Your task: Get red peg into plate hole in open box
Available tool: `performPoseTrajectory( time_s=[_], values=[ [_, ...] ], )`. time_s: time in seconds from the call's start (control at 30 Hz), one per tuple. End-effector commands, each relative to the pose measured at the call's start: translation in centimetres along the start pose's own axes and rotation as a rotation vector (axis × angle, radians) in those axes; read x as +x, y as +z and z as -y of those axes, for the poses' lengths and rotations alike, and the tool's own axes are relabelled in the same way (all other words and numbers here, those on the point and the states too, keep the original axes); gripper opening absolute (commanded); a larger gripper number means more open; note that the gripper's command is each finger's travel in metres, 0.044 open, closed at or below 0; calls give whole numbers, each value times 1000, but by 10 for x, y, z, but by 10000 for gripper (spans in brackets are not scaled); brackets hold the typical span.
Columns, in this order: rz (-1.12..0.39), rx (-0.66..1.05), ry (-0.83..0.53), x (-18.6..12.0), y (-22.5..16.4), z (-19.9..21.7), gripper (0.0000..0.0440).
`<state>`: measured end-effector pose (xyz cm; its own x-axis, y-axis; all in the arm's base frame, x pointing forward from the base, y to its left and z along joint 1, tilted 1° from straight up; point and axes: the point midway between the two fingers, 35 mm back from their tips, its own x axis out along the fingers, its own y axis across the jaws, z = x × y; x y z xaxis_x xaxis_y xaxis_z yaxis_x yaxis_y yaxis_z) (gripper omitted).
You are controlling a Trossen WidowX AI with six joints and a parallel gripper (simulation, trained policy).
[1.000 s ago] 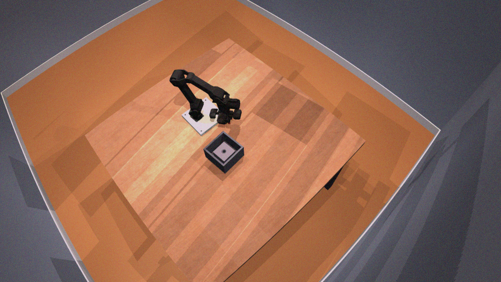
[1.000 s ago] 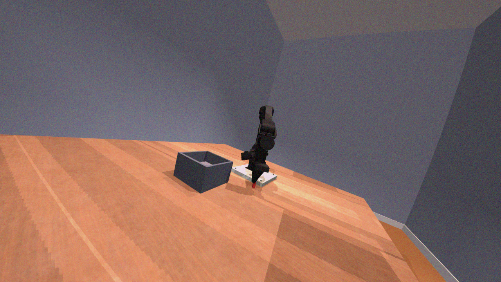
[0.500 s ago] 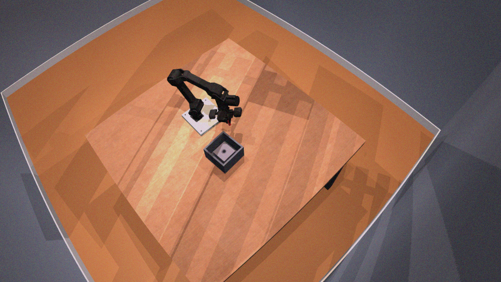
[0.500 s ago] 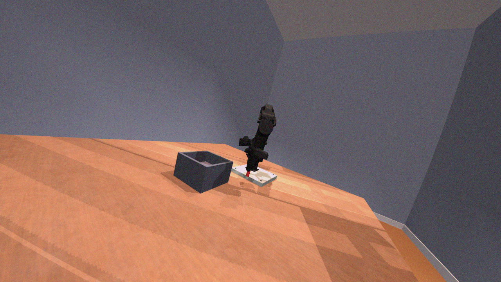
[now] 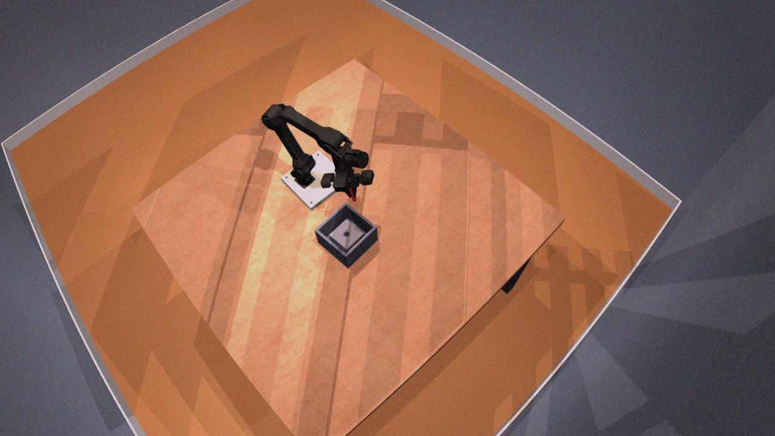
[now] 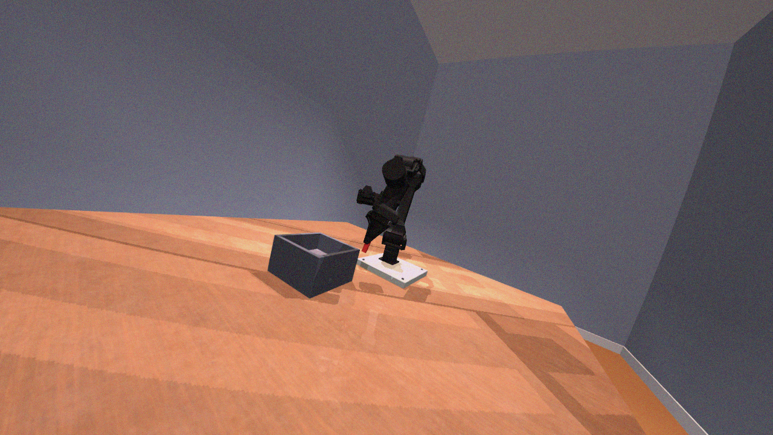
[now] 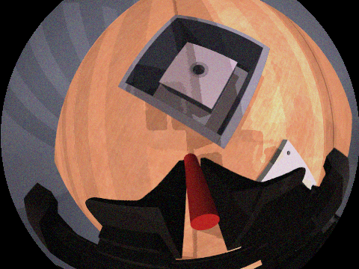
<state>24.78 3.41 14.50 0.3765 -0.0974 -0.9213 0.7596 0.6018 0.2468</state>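
From the top, there was one black six-jointed arm, bolted to one white rectangular base plate (image 5: 310, 201) (image 6: 404, 281) (image 7: 286, 164), and one open, square, dark grey box (image 5: 331, 250) (image 6: 291, 270) (image 7: 256, 82) with one pale square plate (image 5: 338, 230) (image 6: 317, 252) (image 7: 179, 69) inside, pierced by one round hole. The arm folded at a high elbow, and its black parallel-jaw gripper (image 5: 352, 193) (image 6: 367, 243) (image 7: 192, 164) pointed downward near the box. One slim red cylindrical peg (image 5: 353, 195) (image 6: 365, 248) (image 7: 199, 194) poked out below the fingertips.

In the exterior view, the forearm came down steeply and the gripper leaned, tip toward the box. The peg's red end hung above the wooden table (image 5: 412, 303) (image 6: 226, 357) (image 7: 123, 168), outside the box.

In the wrist view, two black fingers were closed on the peg, one on each side. It sat aslant between them. The box lay ahead of the fingertips, its plate showing one dark hole, and a corner of the base plate lay off to one side of them.
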Motion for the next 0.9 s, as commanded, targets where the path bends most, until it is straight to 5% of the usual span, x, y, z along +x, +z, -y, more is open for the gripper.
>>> performPoseTrajectory(
  time_s=[0.0, 0.87],
  values=[
    [26, 15, -4, -2, 18, -1, 0],
    [76, 145, -58, 35, 97, 14, 5]
  ],
)
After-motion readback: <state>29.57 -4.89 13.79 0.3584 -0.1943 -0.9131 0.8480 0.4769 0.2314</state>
